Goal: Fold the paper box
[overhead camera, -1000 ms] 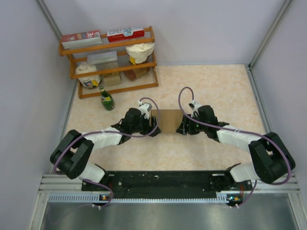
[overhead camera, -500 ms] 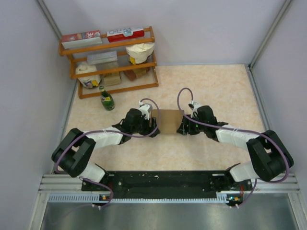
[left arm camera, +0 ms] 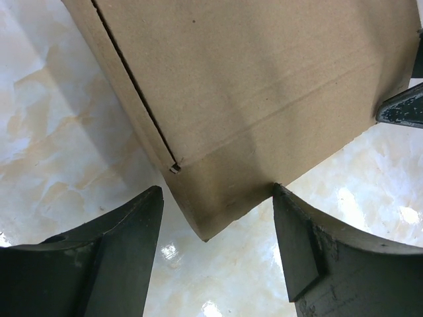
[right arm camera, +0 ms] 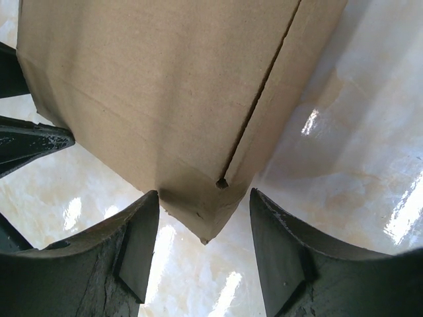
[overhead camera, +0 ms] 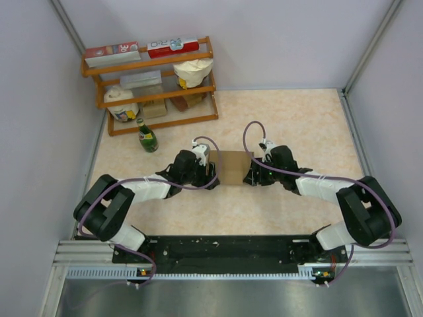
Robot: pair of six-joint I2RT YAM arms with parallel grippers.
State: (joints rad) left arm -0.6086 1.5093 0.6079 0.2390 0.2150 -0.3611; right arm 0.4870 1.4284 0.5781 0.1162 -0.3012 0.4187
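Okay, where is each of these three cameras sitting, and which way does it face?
Top external: above, behind the bases, looking down; both arms show, left gripper and right gripper flanking the paper box.
Left wrist: on that wrist, facing a box corner; own fingers show.
Right wrist: likewise, at another corner; own fingers show.
Shared: all three see the box.

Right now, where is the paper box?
Top view: the paper box sits mid-table between the left hand and the right hand, a corner reaching into each, on the near side of the wooden shelf.
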